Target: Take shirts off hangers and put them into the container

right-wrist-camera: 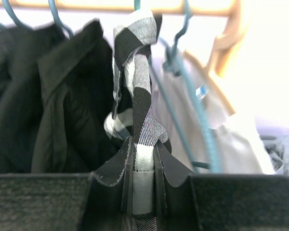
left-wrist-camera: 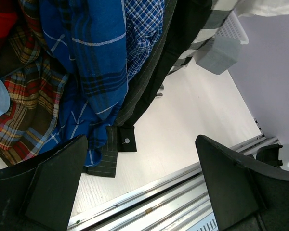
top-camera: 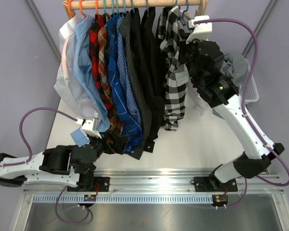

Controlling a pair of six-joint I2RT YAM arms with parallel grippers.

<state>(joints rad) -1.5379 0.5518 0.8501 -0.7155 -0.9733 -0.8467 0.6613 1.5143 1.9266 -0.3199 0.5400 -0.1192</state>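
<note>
Nearly all the shirts [top-camera: 120, 72] hang on the rail [top-camera: 135, 4], only one grey shirt [top-camera: 235, 65] seems to be in the white basket [top-camera: 252, 92] on my right; my right gripper [right-wrist-camera: 143, 159] is up high, pinching the black-and-white check shirt [right-wrist-camera: 135, 91], and my left gripper [left-wrist-camera: 142, 185] sits low, wide open, holding nothing.

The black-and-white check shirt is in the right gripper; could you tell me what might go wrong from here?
The right gripper pinches only a narrow fold of the black-and-white check shirt, so it may slip free. A pull could also drag the teal hanger close beside it along the wooden rod.
</note>
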